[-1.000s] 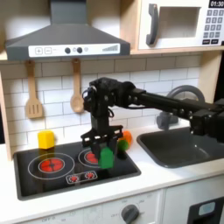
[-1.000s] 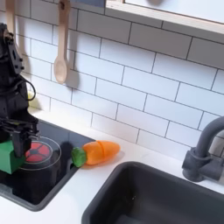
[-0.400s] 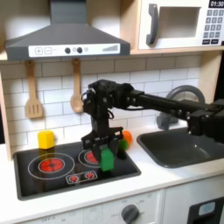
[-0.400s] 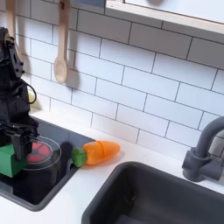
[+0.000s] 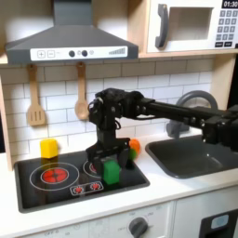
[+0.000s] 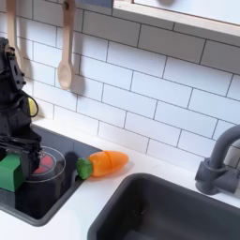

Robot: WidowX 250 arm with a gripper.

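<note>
- Green block [image 5: 112, 173] sits on the stove [image 5: 56, 189], near its front edge, by the right burner.
- Gripper [image 5: 112, 160] is right over it, jaws opening around the block's top.
- Carrot [image 6: 105, 163] lies just beside the stove, near the sink [image 6: 178, 211].
- Yellow cup [image 5: 48, 148] stands at the back wall.

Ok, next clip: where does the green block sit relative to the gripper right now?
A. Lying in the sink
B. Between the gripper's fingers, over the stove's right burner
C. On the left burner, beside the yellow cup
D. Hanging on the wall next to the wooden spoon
B: the green block sits at the gripper tips above the stovetop, by the right burner; the carrot lies apart on the counter.
</note>
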